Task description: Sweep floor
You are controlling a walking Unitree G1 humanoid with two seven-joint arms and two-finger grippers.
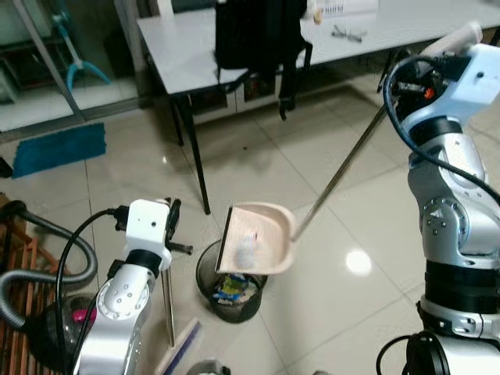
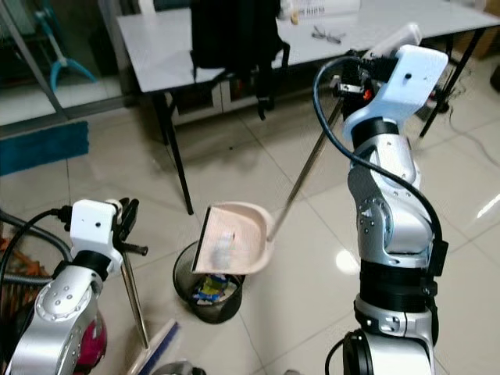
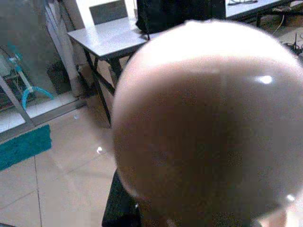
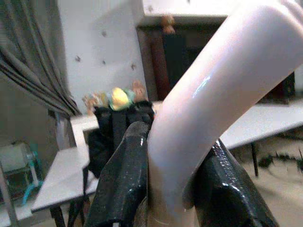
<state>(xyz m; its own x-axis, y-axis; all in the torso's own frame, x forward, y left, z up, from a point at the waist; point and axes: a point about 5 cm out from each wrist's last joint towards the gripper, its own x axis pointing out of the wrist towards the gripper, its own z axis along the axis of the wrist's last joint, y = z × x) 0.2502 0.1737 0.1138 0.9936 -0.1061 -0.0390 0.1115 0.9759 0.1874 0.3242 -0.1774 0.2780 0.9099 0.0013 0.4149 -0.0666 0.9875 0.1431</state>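
Observation:
My right gripper (image 4: 175, 189) is shut on the pale curved grip of the dustpan handle (image 4: 213, 85), held high at the right (image 1: 402, 74). Its metal pole (image 1: 336, 176) slants down to the beige dustpan (image 1: 258, 238), which hangs tilted just above a black mesh bin (image 1: 230, 295) with rubbish inside. A little pale debris lies in the pan. At the lower left, my left gripper (image 1: 168, 223) is shut on the thin broom pole (image 1: 168, 301). The broom head (image 1: 180, 351) with blue bristles rests on the tiled floor. A blurred rounded pinkish thing (image 3: 208, 123) sits close to the left wrist camera.
A grey table (image 1: 187, 47) stands behind, with a black backpack (image 1: 258, 31) hanging over its edge and a black leg (image 1: 195, 156) near the bin. A vacuum hose (image 1: 31, 281) and wooden rack are at the far left. A blue mat (image 1: 58, 148) lies further back.

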